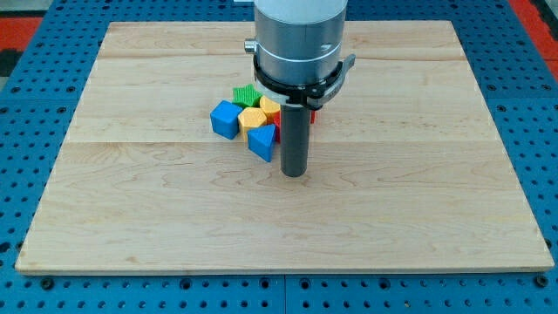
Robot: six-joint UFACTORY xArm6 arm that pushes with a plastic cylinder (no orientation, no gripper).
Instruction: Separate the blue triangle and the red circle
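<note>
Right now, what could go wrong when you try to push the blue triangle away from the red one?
My tip sits just right of the blue triangle. The blocks are packed tight, so pushing it might drag the yellow block and blue cube along. My rod also hides most of the red block, so I could bump it.

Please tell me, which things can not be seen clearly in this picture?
- Red circle: mostly hidden behind the rod in the camera view; only slivers show, shape unclear.
- Whether my tip touches the blue triangle: cannot tell.
- Green block: partly covered by the yellow blocks.
</note>
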